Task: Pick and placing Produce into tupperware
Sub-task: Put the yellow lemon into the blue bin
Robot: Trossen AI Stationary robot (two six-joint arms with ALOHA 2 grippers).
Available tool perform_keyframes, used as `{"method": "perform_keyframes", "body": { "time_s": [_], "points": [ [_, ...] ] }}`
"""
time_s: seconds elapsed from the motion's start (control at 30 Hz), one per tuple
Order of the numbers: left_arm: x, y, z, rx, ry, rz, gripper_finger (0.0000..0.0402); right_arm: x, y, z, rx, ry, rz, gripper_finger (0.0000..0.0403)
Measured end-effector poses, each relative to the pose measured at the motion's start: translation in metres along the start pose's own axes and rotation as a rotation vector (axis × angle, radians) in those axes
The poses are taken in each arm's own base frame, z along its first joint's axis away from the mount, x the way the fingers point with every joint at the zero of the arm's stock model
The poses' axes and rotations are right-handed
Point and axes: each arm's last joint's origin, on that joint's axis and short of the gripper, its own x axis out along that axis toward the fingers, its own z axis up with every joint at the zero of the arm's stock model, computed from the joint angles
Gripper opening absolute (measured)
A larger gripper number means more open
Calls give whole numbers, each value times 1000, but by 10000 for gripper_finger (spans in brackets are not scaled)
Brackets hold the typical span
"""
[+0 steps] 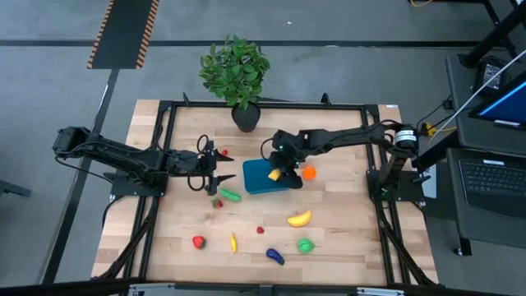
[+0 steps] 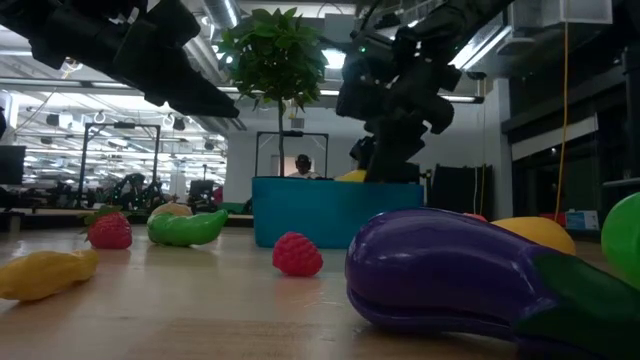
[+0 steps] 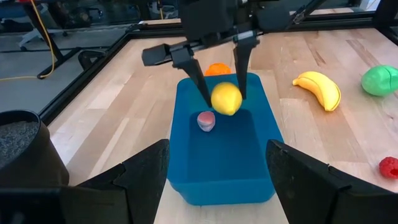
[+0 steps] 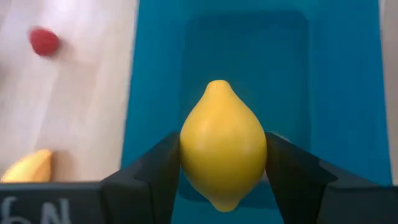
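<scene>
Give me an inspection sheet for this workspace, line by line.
Surface: wooden table, black frame around it.
Job's things: teal container mid-table, one small pinkish piece inside; lemon held above it; banana, eggplant and other produce loose on the wood.
Clutter: potted plant at the far edge.
Grippers: right gripper over the container, jaws shut on the lemon; left gripper beside the container, jaws open.
Cables: yellow cable on the floor.
Surroundings: laptop on a side stand.

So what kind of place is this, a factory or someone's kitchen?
Probably a robotics lab or workshop hall. The wooden table sits in a black metal frame, a laptop stands beside it, and beyond the potted plant stretch long rows of workbenches under ceiling lights.
</scene>
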Motion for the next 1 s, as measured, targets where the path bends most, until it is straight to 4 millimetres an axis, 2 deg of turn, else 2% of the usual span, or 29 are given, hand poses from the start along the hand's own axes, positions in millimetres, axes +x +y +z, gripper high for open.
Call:
{"method": "perform_keyframes", "body": {
  "time_s": [1.0],
  "points": [
    [0,0,-2,2,19,0,261,11,23,0,41,61,20,205]
  ]
}}
